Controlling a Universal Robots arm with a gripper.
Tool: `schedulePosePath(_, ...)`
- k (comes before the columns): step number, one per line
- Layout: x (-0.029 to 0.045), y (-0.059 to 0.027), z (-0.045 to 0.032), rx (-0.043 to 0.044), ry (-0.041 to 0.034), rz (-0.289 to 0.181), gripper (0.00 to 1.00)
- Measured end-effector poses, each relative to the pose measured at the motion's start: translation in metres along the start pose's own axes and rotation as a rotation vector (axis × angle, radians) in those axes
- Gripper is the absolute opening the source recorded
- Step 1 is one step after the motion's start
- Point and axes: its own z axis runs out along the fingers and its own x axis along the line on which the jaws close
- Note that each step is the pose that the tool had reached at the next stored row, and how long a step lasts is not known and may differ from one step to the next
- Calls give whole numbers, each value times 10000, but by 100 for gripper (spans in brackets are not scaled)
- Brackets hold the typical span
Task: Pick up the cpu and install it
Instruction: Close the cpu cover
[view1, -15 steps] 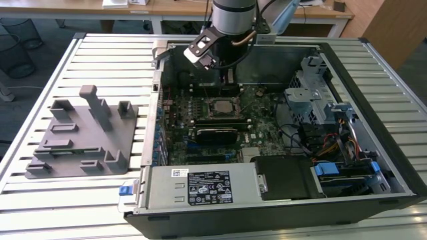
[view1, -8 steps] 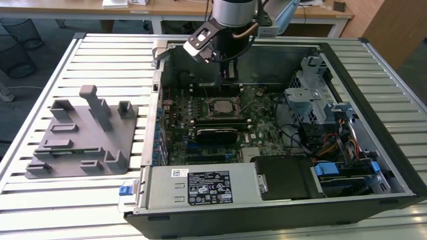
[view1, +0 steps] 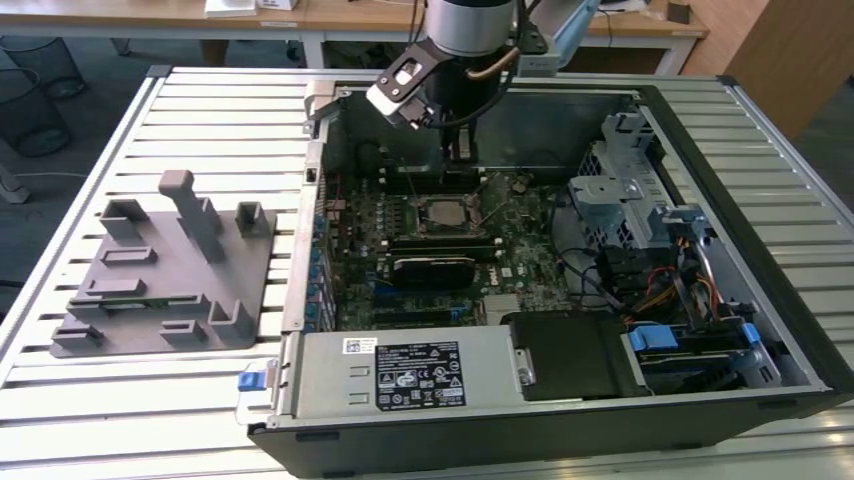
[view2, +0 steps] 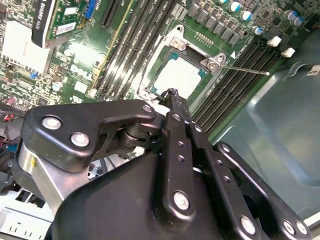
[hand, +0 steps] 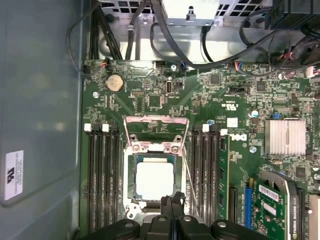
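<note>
Near the exterior view's centre, our closed, empty pincer (view1: 461, 155) hangs just above the socketed cpu (view1: 442, 213).

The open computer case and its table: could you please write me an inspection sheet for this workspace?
Surface: slatted metal table, carrying the open computer case.
Job's things: cpu lies in the motherboard socket.
Clutter: grey tray with posts at the exterior view's left of the case.
Grippers: gripper shut, empty, hovering near the cpu.
Cables: black cables and coloured wires inside the case.
Surroundings: wooden desks, wire bins.
</note>
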Motion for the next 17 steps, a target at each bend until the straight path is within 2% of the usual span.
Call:
schedulePosePath(12,-1,53,-2,1,-2,1,11)
schedulePosePath(17,-1,54,-63,0,-1,1,11)
